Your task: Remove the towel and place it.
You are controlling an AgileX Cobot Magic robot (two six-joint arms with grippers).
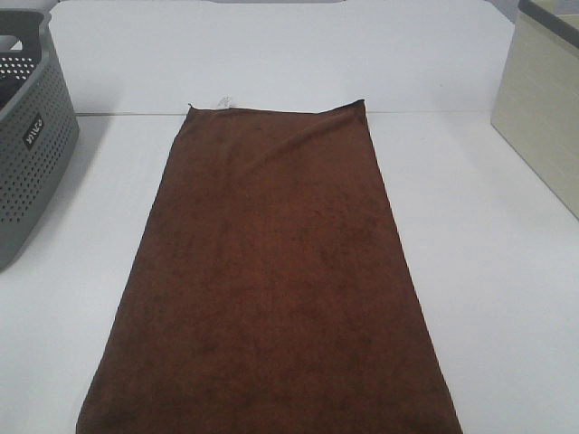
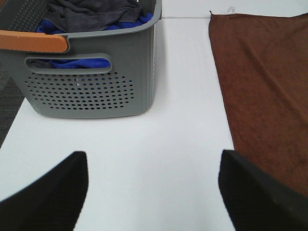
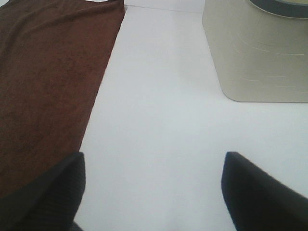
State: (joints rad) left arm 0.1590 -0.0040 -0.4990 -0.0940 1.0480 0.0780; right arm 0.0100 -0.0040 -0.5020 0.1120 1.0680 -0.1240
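The towel (image 1: pixel 271 271) is a large dark reddish-brown cloth spread flat down the middle of the white table, with a small white tag (image 1: pixel 223 102) at its far edge. Neither arm shows in the exterior high view. In the left wrist view my left gripper (image 2: pixel 154 192) is open over bare table between the grey basket (image 2: pixel 96 82) and the towel's edge (image 2: pixel 260 86), holding nothing. My right gripper (image 3: pixel 153 192) is open too, over bare table beside the towel's other edge (image 3: pixel 48 86); one finger (image 3: pixel 43 197) overlaps the cloth in that view.
The grey perforated basket (image 1: pixel 32 136) stands at the left, with dark grey and blue cloths (image 2: pixel 91 17) inside and an orange handle (image 2: pixel 31 41). A beige box (image 1: pixel 543 108) stands at the right, close to the right gripper's side (image 3: pixel 260 53).
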